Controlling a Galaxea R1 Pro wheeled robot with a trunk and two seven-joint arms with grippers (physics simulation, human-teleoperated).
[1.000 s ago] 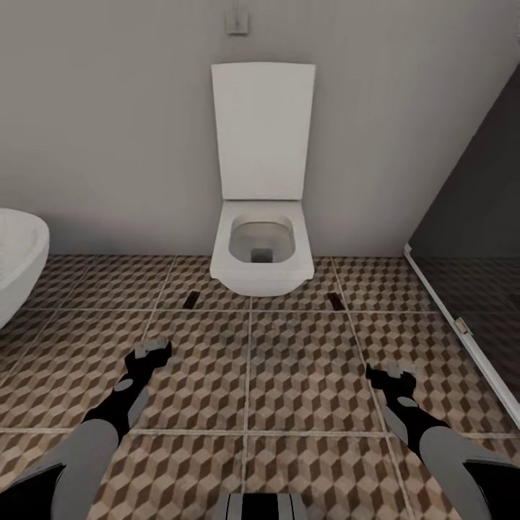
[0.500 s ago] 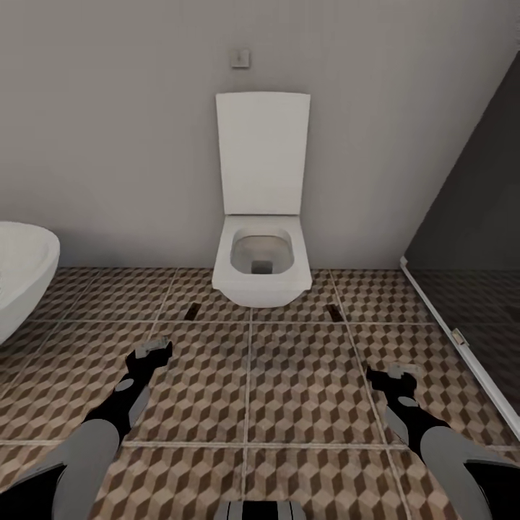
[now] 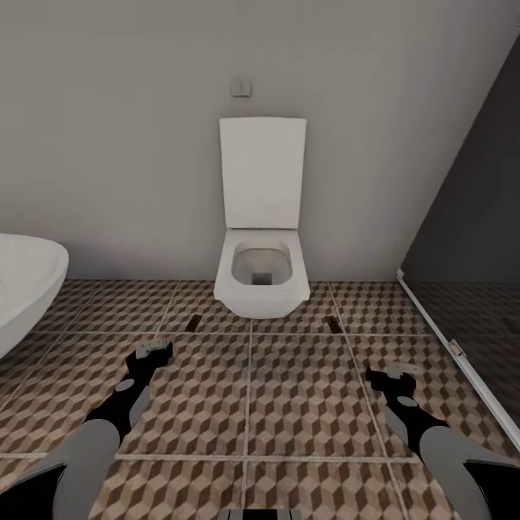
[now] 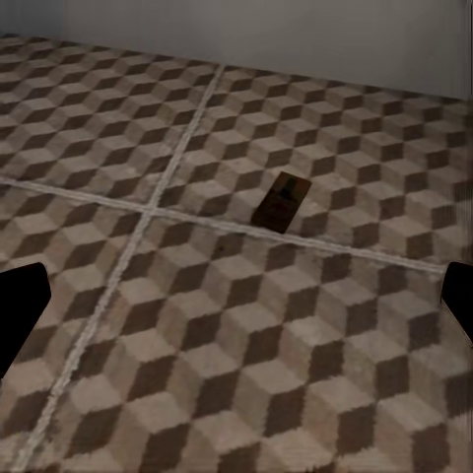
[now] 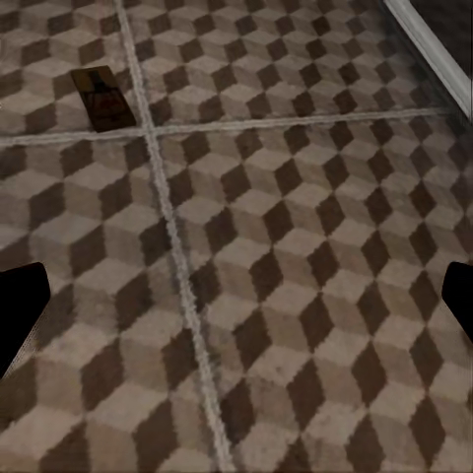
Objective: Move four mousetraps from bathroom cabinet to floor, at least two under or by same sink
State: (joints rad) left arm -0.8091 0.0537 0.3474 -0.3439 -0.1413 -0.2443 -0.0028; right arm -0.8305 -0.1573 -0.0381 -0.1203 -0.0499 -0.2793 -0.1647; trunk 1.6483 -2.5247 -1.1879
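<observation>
- Far left in the head view there's a curved white tub [image 3: 25, 289] edge poking in, sitting on the cube-pattern floor [image 3: 303, 404].
- The left gripper [image 3: 150, 351] hangs low over the tiles, nothing in it. In the left wrist view its dark fingers [image 4: 20, 310] sit way out at both edges of the shot, so it's spread open.
- Just ahead of that gripper, a trap [image 3: 192, 324] lies flat on the floor, beside the left front of the toilet. Left wrist view has the same trap [image 4: 282, 200] as a small dark-tan board lying right next to a grout line, well apart from the fingers.
- Middle: the white toilet [image 3: 261, 278] against the grey wall, lid up, with a little square plate [image 3: 241, 88] on the wall above it.
- A second trap [image 3: 333, 324] lies flat by the toilet's right front. The right wrist view catches that trap [image 5: 102, 97] close to where two grout lines cross; details are too blurry to make out.
- The right gripper [image 3: 390, 374] also hovers over the floor, empty, and its fingers [image 5: 22, 310] are wide apart in the right wrist view too.
- Far right: a dark glass panel [image 3: 477, 217] with a pale sill along the floor.
</observation>
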